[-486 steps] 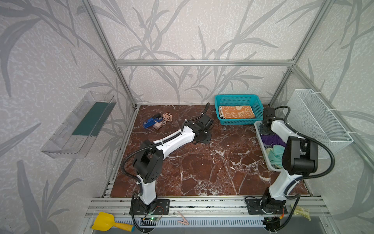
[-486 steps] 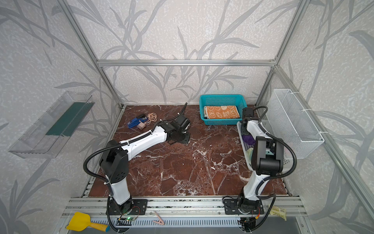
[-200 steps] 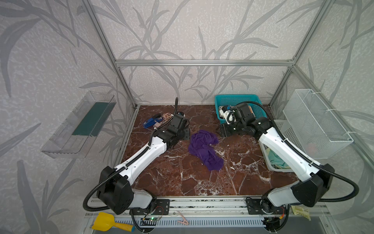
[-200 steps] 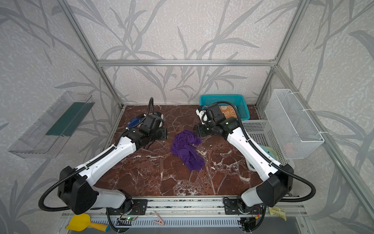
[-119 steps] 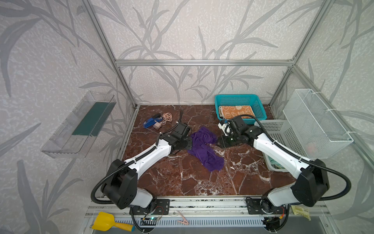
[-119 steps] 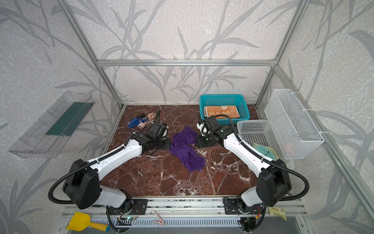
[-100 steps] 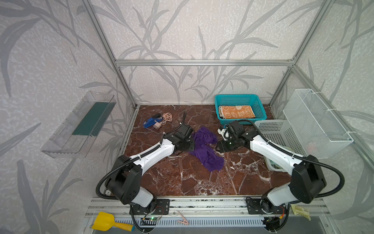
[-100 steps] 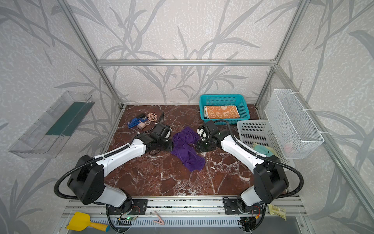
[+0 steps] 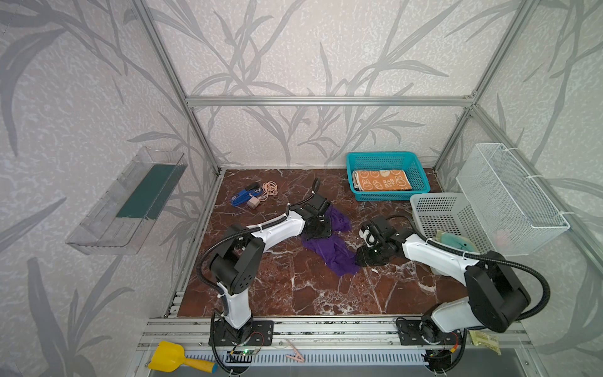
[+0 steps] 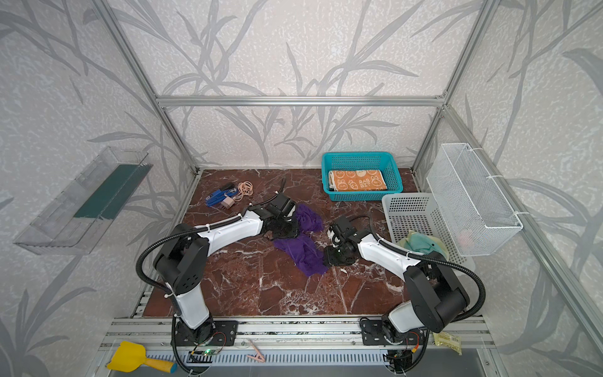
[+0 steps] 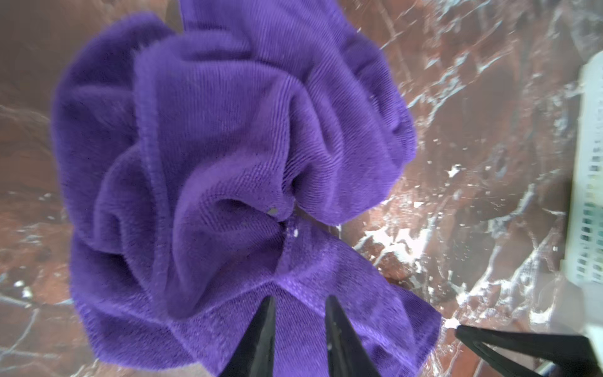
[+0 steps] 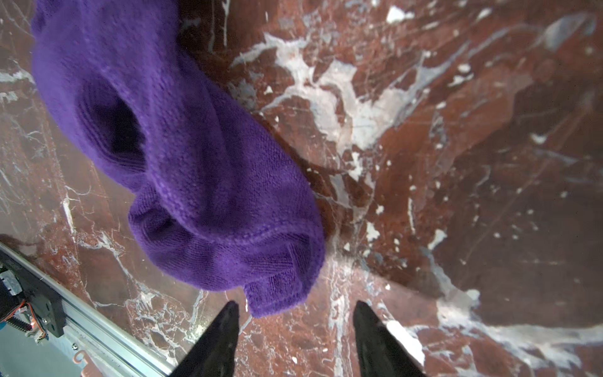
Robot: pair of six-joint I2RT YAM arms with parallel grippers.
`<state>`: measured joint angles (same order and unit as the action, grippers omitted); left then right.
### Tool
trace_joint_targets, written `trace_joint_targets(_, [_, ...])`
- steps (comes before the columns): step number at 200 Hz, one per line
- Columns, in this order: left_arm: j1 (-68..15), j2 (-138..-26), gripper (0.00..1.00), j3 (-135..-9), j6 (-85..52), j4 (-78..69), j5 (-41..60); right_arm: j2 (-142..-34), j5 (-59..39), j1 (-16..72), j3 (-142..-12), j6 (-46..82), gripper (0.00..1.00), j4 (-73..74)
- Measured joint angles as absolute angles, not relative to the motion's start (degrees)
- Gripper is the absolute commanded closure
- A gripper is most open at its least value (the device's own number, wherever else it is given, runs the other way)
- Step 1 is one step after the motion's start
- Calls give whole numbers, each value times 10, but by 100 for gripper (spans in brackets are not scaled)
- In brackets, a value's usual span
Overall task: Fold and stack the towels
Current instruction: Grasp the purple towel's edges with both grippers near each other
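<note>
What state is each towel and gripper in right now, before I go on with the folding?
Purple terry towel: crumpled, unfolded, on the marble tabletop.
Orange rabbit-print towel: folded flat in the teal plastic basket.
Pale yellow-and-teal towel: bunched, unfolded, in the grey perforated basket.
Left gripper: open narrowly, tips over the purple towel.
Right gripper: open, beside the purple towel's corner, holding nothing.

**Purple on red marble**

A plain purple towel point(image 9: 328, 248) lies on the counter point(image 9: 293, 287), red-brown marble veined white. At the back, the teal basket point(image 9: 380, 154) holds an orange towel point(image 9: 381, 180) printed with white rabbits and lettering. At the right, the pale grey basket point(image 9: 437, 209) holds a yellow-and-teal towel point(image 9: 455, 241).
</note>
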<state>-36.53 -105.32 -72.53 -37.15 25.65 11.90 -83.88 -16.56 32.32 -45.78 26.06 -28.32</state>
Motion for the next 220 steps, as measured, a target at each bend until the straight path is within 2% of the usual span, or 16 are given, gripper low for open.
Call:
trace_joint_targets(39, [-367,-1069,62,-728,-392,256,122,-839,-166,323,-451,266,43,-268])
trace_joint_targets(82, [-367,-1070,62,-728,-406,241,122,-860,-178,323,-451,272,47,-242])
trace_joint_targets(148, [-367,-1098,62,-741,-407,219,125,-879,-192,323,-443,277,47,-227])
trace_joint_targets(179, [-367,-1105,67,-741,-407,219,125,-885,-205,323,-437,281,57,-217])
trace_joint_targets(220, [-367,-1105,90,-743,-406,215,126,-889,-211,323,-432,289,82,-208])
